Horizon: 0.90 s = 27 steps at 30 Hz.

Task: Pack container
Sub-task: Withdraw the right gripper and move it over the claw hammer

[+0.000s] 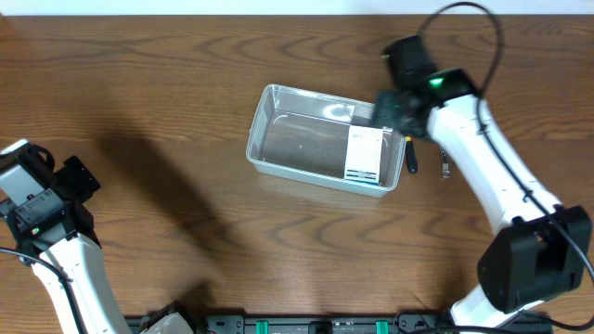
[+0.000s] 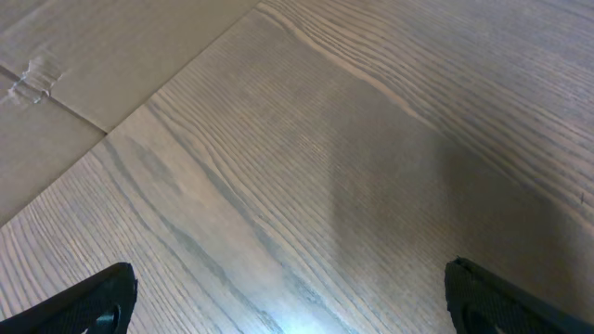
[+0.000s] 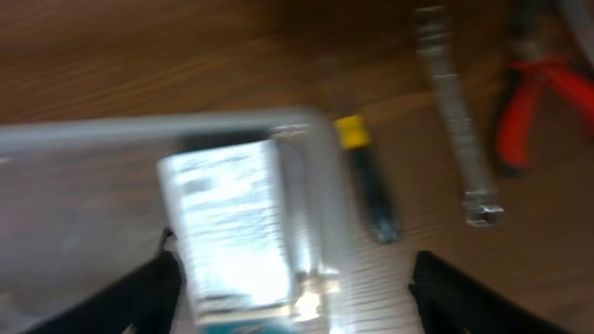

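The clear plastic container [image 1: 278, 130] sits at the table's middle, with a small white box with blue print [image 1: 365, 154] lying inside at its right end. The right wrist view shows the container's rim [image 3: 139, 133] and the box [image 3: 232, 227], blurred. My right gripper [image 1: 390, 107] is open and empty above the container's far right corner; in its own view the fingers [image 3: 292, 288] straddle the container's end wall. My left gripper [image 1: 70, 190] is open and empty at the far left, over bare wood [image 2: 292, 297].
Just right of the container lie a black tool with a yellow band [image 1: 409, 155] [image 3: 367, 176] and a metal wrench [image 1: 445, 160] [image 3: 455, 111]. Red-handled pliers [image 3: 529, 102] lie further right in the right wrist view. Cardboard [image 2: 83, 56] lies beyond the table's left edge.
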Available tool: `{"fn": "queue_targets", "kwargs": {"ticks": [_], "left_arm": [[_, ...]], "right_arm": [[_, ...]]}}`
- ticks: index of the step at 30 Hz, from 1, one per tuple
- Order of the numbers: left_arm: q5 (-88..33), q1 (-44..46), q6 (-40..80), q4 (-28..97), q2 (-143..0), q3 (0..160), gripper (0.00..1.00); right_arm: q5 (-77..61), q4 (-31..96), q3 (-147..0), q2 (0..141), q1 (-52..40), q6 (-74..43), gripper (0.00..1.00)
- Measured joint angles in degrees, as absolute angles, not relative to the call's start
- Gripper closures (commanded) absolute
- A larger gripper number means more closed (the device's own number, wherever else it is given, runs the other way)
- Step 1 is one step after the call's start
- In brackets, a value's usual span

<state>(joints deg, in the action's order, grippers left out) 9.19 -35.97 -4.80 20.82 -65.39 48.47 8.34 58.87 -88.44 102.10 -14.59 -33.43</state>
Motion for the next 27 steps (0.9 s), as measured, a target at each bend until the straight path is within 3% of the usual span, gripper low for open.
{"fn": "queue_targets", "kwargs": {"ticks": [4,16,27], "left_arm": [[9.17,-35.97,-4.8,20.82,-65.39,48.47,0.02],[9.17,-35.97,-4.8,20.82,-65.39,48.47,0.02],[9.17,-35.97,-4.8,20.82,-65.39,48.47,0.02]], "right_arm": [[7.9,59.27,-88.44,102.1,-7.2,-29.87,0.98],[5.23,53.39,-84.14,104.49,-6.37,-26.48,0.99],[-6.24,40.84,-83.48,110.83,-6.7,-26.37,0.99]]}}
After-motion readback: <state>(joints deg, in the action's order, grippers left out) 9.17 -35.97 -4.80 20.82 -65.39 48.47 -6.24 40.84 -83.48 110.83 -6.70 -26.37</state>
